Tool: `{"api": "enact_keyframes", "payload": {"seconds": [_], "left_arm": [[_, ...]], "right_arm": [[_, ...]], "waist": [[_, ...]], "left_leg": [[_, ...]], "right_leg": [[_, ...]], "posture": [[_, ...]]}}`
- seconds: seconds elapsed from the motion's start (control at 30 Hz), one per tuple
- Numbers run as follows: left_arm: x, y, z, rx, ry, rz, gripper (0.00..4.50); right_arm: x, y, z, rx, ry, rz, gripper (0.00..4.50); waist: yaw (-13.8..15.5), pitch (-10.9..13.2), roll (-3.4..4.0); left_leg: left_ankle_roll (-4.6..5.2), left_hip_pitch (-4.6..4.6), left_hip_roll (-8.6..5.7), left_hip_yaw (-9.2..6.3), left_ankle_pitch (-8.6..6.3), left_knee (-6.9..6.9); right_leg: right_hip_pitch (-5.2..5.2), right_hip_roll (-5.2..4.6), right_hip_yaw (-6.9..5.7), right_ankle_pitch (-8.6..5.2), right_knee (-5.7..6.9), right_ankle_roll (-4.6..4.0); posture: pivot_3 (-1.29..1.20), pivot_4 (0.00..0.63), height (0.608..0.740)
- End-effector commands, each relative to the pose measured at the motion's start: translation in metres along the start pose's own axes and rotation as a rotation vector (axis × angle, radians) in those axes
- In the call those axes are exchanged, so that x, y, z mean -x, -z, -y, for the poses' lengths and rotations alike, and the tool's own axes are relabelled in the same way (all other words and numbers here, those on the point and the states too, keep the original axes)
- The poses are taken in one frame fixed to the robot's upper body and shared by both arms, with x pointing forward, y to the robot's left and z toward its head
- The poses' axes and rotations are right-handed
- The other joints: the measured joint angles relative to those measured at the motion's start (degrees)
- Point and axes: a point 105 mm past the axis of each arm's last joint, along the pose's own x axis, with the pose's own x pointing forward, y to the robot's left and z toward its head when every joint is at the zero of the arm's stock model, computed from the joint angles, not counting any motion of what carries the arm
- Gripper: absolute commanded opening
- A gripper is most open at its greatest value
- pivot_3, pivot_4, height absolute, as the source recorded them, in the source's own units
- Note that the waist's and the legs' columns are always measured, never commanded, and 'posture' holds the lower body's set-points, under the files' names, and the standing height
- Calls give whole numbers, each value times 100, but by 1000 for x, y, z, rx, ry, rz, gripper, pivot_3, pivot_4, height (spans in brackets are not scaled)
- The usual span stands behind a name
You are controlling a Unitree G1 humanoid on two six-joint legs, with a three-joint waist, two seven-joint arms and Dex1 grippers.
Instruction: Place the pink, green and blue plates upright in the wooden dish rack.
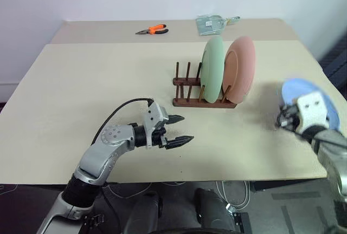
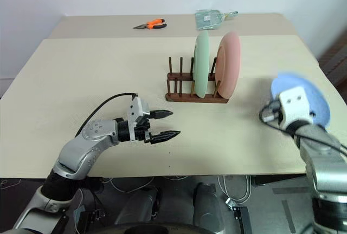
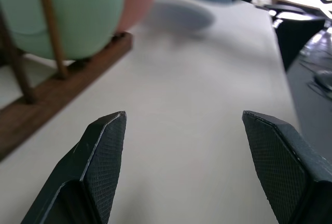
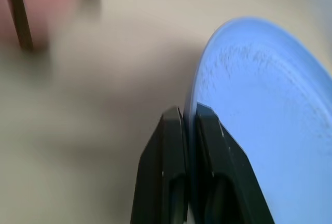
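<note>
The wooden dish rack [image 1: 190, 102] stands mid-table, right of centre. A green plate [image 1: 213, 67] and a pink plate [image 1: 242, 67] stand upright in its right-hand slots, the pink one outermost. Its left pegs hold nothing. At the table's right edge my right gripper [image 4: 189, 117] is shut on the rim of the blue plate [image 4: 259, 105], which is lifted and tilted [image 1: 303, 94]. My left gripper [image 1: 187, 128] hovers open and level near the front edge, short of the rack, with nothing between its fingers [image 3: 104, 151].
Orange-handled pliers [image 1: 153, 29] and a clear plastic packet [image 1: 212, 24] lie on the far table section. A seam runs across the table behind the rack. Open tabletop [image 1: 97, 82] spreads to the left of the rack.
</note>
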Motion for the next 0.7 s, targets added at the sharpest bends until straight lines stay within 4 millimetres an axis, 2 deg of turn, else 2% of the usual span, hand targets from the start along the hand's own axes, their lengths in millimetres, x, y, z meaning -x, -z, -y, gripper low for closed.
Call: {"api": "enact_keyframes", "payload": {"seconds": [0.03, 0.1, 0.17, 0.23, 0.3, 0.37, 0.5, 0.7], "left_arm": [[6, -4, -21, -74, -129, 32, 3687], [9, 1, -27, -91, -169, 26, 3687], [11, 4, -31, -100, -198, 25, 3687], [13, 6, -34, -103, -222, 25, 3687], [15, 9, -36, -98, -240, 23, 3687], [16, 12, -37, -87, -253, 22, 3687], [20, 18, -32, -69, -258, 15, 3687], [25, 16, -26, -45, -247, 25, 3687]], "right_arm": [[8, -106, -3, -119, -43, 438, 16], [11, -147, -16, -267, -152, 599, 16], [17, -181, -41, -402, -340, 714, 16], [23, -204, -73, -524, -545, 768, 16], [24, -215, -100, -608, -682, 769, 16], [20, -220, -116, -686, -740, 751, 16], [-13, -203, -162, -961, -776, 524, 16], [-33, -171, -187, -1113, -721, 314, 16]], "waist": [[23, -1, 1], [40, -1, -2], [55, -3, -7], [48, -3, -7], [24, -4, -4], [11, -5, -3], [-27, -13, 2], [-64, -13, 2]], "left_leg": [[0, -1, 0, -4, 0, -1], [0, -1, 0, -15, 0, -7], [0, -2, -2, -23, 0, -14], [0, -4, -3, -30, 0, -18], [0, -2, -2, -29, 0, -21], [0, 0, -2, -29, 0, -21], [-2, 5, -2, -29, 2, -22], [-5, -5, -6, -29, 4, -23]], "right_leg": [[-1, 1, -2, 2, 2, 1], [-1, 2, -10, 21, 1, -1], [0, 1, -14, 21, -2, -2], [-1, 0, -17, 21, -4, -3], [-4, 0, -15, 22, -3, -4], [-8, 1, -15, 22, 3, -6], [-11, 1, -13, 23, 12, -6], [-25, 3, -12, 25, 19, -6]], "posture": [[0, 150, 740], [0, 150, 740], [0, 150, 740], [0, 150, 740], [0, 150, 740], [0, 150, 740], [0, 150, 740], [0, 150, 740]]}}
